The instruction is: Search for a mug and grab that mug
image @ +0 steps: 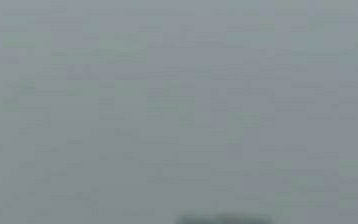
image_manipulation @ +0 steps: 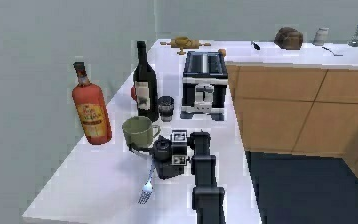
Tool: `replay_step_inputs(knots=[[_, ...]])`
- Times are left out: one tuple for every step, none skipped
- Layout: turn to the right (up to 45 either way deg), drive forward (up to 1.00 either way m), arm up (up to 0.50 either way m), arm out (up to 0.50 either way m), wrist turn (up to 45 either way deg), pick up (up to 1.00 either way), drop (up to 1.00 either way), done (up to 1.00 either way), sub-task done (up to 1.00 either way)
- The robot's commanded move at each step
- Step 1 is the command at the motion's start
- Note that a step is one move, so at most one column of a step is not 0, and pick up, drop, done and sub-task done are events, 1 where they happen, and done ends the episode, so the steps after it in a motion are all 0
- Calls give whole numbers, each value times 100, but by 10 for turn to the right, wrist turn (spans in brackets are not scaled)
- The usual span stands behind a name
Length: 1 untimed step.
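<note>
Mug (image_manipulation: pixel 138 131): olive, upright on the table (image_manipulation: pixel 92 185), down and toward the arm side view's left from the toaster (image_manipulation: pixel 204 82)
Hand (image_manipulation: pixel 157 152): below the toaster, close by the mug; contact cannot be told
Hold: cannot tell whether it holds anything
Approach: mug lies up-left of the hand

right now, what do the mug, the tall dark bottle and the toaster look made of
The mug: probably ceramic, going by its opaque olive-green, thick-looking wall.
The tall dark bottle: likely glass, near-black with a pale label.
The toaster: seemingly metal, with a pale silvery shell and black panels.
</note>
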Motion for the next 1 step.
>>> replay_step_inputs(knots=[[0,0,10,0,0,0,0,0,0]])
